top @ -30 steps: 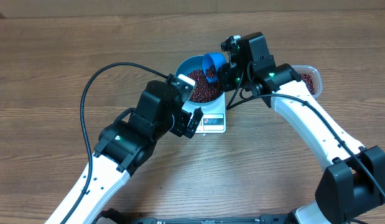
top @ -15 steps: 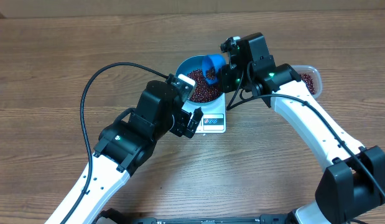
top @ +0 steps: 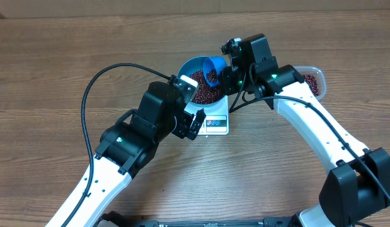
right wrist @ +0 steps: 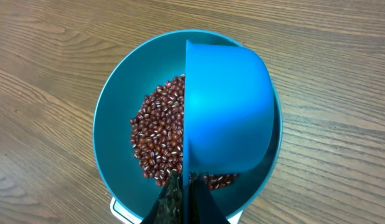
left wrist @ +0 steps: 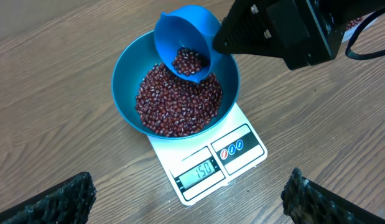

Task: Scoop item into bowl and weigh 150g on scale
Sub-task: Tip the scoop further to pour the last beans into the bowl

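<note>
Red-brown beans piled in blue bowl; bowl sits on white kitchen scale, display reads 150. Blue scoop tilted over bowl at scale's back side, few beans inside, clenched by right gripper. Left gripper spread wide, empty, near scale's front

The overhead camera hangs well above the tabletop and faces down at a slant, far enough off to take in much of both arms. The left wrist camera looks down at a slant from the display side of the scale, fairly near, with the fingertips of the left tool in its lower corners. The right wrist camera sits very near and faces almost straight down past the right tool onto the scoop, which fills mid-frame. All three views share the bowl and scoop.
</note>
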Motion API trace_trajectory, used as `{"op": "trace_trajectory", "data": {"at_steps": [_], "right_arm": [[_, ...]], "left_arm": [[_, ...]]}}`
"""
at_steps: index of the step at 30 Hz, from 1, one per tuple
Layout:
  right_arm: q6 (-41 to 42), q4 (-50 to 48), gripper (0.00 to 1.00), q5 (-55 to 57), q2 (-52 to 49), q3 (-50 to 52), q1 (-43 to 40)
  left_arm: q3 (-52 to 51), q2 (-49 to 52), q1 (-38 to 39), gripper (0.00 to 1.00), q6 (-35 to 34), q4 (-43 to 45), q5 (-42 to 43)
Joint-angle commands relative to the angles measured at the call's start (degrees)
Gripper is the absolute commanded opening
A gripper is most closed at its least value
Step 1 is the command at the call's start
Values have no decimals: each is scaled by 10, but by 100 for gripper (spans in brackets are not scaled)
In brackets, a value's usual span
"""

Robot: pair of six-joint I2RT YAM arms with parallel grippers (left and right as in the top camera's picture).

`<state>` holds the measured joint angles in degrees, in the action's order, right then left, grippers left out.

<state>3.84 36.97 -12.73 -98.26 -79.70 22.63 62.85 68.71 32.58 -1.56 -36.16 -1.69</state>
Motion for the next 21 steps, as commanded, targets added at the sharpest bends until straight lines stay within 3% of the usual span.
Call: {"op": "trace_trajectory", "data": {"at_steps": [1, 21], "right_arm": [[-2, -5, 4, -28, 9, -2, 2], [54, -4, 4, -80, 42, -3, 1]], "left_arm": [[15, 1, -2, 99, -2, 2, 2], [15, 1, -2, 100, -2, 0, 2]]}}
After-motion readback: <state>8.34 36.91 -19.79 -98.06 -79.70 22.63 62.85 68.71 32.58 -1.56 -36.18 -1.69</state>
